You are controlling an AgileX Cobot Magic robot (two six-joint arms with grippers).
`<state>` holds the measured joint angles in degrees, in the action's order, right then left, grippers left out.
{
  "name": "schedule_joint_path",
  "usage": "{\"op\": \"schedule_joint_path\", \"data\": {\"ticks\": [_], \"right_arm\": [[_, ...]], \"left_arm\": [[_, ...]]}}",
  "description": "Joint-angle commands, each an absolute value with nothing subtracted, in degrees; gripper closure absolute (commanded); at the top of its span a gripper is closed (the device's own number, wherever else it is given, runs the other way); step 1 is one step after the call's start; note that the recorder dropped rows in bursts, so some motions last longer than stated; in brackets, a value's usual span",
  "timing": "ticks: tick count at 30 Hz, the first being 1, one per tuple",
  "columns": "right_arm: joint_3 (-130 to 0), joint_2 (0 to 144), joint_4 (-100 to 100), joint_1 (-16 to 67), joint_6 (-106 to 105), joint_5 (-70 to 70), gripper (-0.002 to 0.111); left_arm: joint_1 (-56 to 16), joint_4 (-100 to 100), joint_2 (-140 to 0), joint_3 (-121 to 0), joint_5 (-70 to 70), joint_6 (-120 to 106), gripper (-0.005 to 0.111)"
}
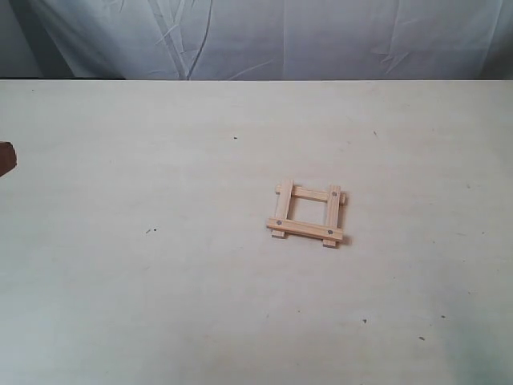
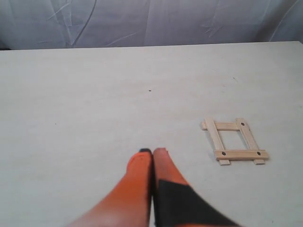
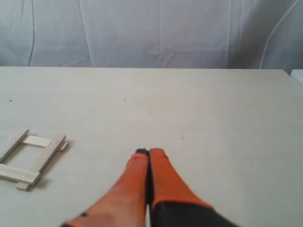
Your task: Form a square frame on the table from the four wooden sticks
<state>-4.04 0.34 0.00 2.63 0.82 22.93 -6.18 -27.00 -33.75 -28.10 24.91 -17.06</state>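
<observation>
While neither hand touches it, the square frame (image 1: 304,229) lies flat on the bench (image 1: 160,281), right of the middle in the exterior view and somewhat toward the near side. It is built from the four sticks (image 1: 333,210), all light wood, with their ends poking out a little past each corner. The near stick lies across the ends of the two side sticks; how the far one is stacked is too small to tell. Small dark dots mark the corners, and the whole square sits slightly skewed against the far edge of the bench.

The left hand (image 2: 152,151) is closed, its orange fingers (image 2: 139,172) pressed together with nothing between them. It is over bare bench, with the frame (image 2: 240,154) well apart from it. The right hand (image 3: 149,152) is closed the same way, fingers (image 3: 165,177) tight together and holding nothing, and the frame (image 3: 19,174) lies well apart from it too.

A wrinkled pale cloth (image 1: 280,36) hangs behind the bench. A small dark brown shape (image 1: 5,158) shows at the left edge of the exterior view; I cannot tell what it is
</observation>
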Motion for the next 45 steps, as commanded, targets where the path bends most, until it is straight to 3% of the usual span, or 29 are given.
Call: {"op": "schedule_joint_path", "data": {"ticks": [1,30,45], "right_arm": [[-1.82,0.0,-0.54,2.36,0.47,22.59,0.109],[0.0,0.0,0.34,2.36,0.58,20.8,0.109],[0.0,0.0,0.58,2.36,0.57,20.8,0.109]], "left_arm": [[-6.44,-26.99,-33.46,-27.85,24.25,-16.87,0.107],[-6.44,-26.21,-33.21,-27.85,24.34,-17.4,0.107],[2.19,-12.54,-5.99,-5.84,16.23,-18.61,0.107]]}}
